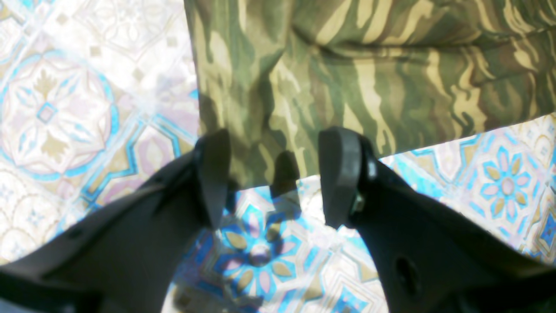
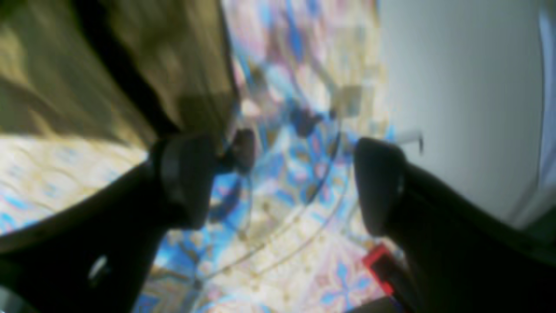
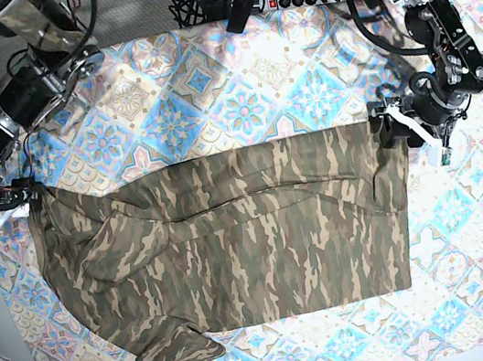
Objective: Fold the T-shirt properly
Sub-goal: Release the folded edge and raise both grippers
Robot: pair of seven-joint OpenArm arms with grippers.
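Roughly one fold looked done: the T-shirt [image 3: 234, 246] lay flat across the bench [image 3: 232, 71], its upper edge doubled over in a long straight crease, one sleeve still sticking out at the near corner. Further folds remained. Left claw [image 1: 273, 174] was spread, empty, jaws straddling the cloth's corner edge. Right claw [image 2: 282, 182] was spread wide beside the opposite corner, pinching nothing. Fabric: soft camouflage weave, lightly wrinkled; bench cover: glossy patterned tile print.
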